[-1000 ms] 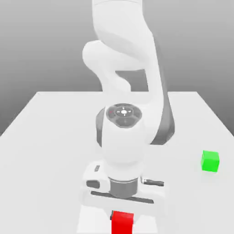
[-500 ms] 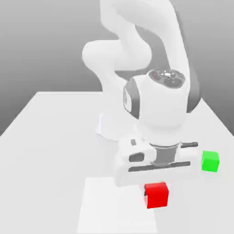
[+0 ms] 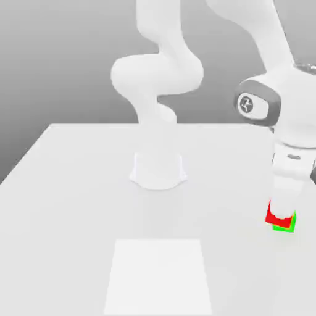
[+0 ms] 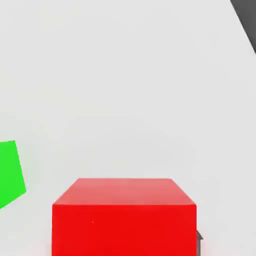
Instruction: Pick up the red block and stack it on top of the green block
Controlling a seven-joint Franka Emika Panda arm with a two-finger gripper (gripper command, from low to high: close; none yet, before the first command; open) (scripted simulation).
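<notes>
The arm (image 3: 151, 80) was glossy white, with rounded, tubular links and smooth bulging joints. Its base (image 3: 158, 171) was white too, flaring at the foot. A dark grey band ringed a white round cap (image 3: 246, 105) that bore a small dark emblem. The hand (image 3: 291, 162) was white, with a small dark slot.

Green block (image 4: 10, 172) and white square (image 3: 157, 278) lie on table (image 3: 74, 203).

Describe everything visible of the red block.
The red block is a plain, matte, bright red cube with flat faces and straight edges, unmarked. It is gripped in the tool, toward the exterior view's right, where it partly covers the green block. The hand view shows a gap between the two blocks.
</notes>
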